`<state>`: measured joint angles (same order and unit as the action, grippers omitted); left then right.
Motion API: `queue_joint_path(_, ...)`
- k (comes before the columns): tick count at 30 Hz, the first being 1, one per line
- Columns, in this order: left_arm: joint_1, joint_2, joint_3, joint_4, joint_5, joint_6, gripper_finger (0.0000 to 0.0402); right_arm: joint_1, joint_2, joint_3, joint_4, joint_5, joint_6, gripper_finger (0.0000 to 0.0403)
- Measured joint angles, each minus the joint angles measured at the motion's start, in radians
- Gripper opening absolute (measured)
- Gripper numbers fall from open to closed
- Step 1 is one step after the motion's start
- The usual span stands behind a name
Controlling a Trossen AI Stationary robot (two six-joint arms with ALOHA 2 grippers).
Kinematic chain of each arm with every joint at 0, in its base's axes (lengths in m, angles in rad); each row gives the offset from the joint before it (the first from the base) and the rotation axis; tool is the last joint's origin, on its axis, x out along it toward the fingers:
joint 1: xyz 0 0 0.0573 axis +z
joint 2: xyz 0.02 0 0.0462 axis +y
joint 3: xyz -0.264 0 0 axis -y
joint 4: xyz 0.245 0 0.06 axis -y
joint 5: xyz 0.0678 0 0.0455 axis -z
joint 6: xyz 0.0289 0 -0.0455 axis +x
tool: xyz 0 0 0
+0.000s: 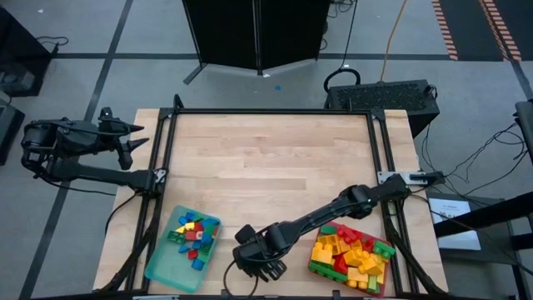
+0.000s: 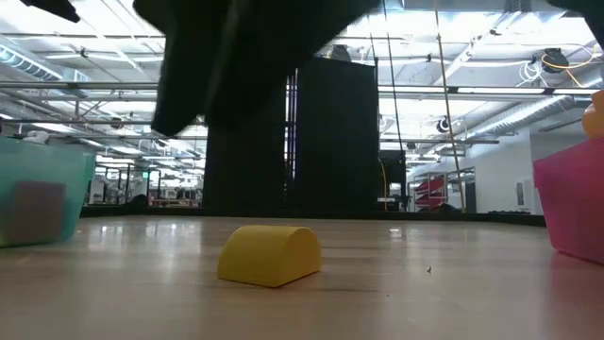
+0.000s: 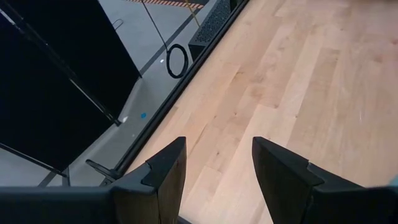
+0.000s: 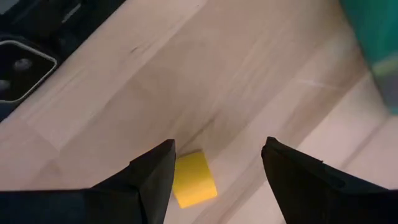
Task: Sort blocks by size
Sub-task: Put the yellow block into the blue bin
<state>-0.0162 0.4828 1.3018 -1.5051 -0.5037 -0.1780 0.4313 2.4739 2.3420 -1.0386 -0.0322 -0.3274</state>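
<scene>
A yellow block [image 4: 194,178] lies on the worktop [image 4: 249,81] between our right pincer's [image 4: 217,180] wide-spread, empty fingers; left pincer [image 3: 217,180] open, empty.

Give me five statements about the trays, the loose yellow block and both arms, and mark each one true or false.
1. The right gripper hangs over a yellow block on the table, jaws open. True.
2. That yellow block is clamped between the jaws. False: it lies free on the wood, next to one finger.
3. The teal tray holds blocks. True.
4. The left gripper is reaching into the red tray. False: it waits by the table's far left corner, jaws open, holding nothing.
5. The red tray is bare. False: it is piled with red, yellow and green blocks.
</scene>
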Motion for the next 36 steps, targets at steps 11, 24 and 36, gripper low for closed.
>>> queue_joint_path(11, 0.000, 0.000, 0.000, -0.003, -0.002, 0.000, 0.0187, 0.003, 0.066, 0.001, -0.057, -0.022, -0.066, 0.0233)
queue_joint_path(24, 0.000, 0.000, 0.000, -0.004, -0.002, 0.000, 0.0187, 0.000, 0.118, -0.005, -0.126, -0.003, -0.076, 0.0200)
queue_joint_path(36, 0.000, 0.000, 0.000, -0.004, -0.002, 0.000, 0.0187, -0.011, 0.106, -0.009, -0.120, -0.002, 0.007, 0.0114)
